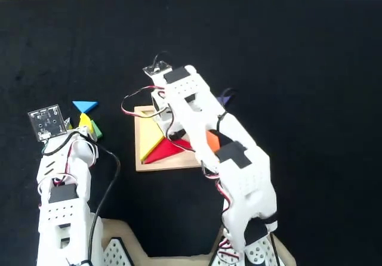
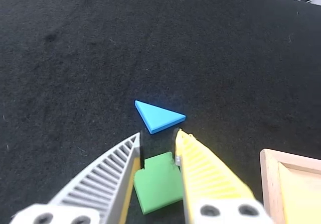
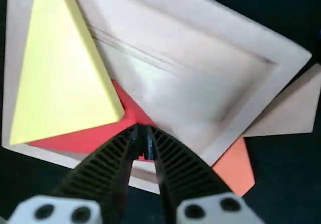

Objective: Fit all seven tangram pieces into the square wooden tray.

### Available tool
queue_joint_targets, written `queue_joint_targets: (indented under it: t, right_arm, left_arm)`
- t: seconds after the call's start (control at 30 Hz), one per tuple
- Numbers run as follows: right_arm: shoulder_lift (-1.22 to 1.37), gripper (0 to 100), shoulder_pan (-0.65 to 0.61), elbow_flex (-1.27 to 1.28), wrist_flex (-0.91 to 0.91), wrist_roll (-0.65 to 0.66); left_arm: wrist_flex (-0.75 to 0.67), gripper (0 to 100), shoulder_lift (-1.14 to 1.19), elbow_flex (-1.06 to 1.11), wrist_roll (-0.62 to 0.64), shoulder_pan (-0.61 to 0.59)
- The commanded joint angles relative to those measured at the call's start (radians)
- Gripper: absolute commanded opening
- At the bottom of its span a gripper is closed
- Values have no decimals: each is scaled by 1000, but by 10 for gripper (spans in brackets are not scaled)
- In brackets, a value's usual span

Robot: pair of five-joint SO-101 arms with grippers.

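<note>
Inside tray [image 1: 138,149], two triangles [image 1: 149,138]

My desk wears a black matt cloth [image 2: 75,43], faintly linty. The square tray [image 3: 200,73] is pale bare wood, smooth, with fine grain lines. The yellow triangle [image 3: 60,73], red triangle [image 3: 85,136], blue triangle [image 2: 159,116] and green piece [image 2: 158,184] look smooth and matt. My left gripper [image 2: 157,136] and right gripper [image 3: 144,128] are ribbed matt plastic.

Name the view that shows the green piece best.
Left wrist view: the green piece lies close up, most of its top showing. High view: a sliver by the left arm. Right wrist view faces the tray.
</note>
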Motion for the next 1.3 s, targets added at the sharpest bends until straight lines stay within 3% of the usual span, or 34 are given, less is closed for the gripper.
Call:
queue_joint_targets:
  t: [0.0,0.27,0.43,0.63,0.7,0.83,0.97,1.27]
  right_arm:
    - [45,11,-18,1,75,6]
    - [-4,11,-32,35,267,49]
    - [-214,11,14,2,272,63]
    - [-519,11,267,42,60,61]
    - [-542,11,288,142,-61,63]
    - [-503,11,183,323,-276,130]
    - [-404,11,26,348,-341,169]
    - [-107,11,-11,128,-338,167]
  left_arm:
    - [-26,123,-14,-30,-9,12]
    - [-26,123,-14,-30,-9,8]
    - [-26,123,-14,-30,-9,10]
    - [-26,123,-14,-28,-9,8]
    - [-26,123,-14,-30,-9,13]
    - [-26,123,-14,-30,-9,15]
    - [-26,123,-14,-27,-9,8]
    - [-26,123,-14,-27,-11,15]
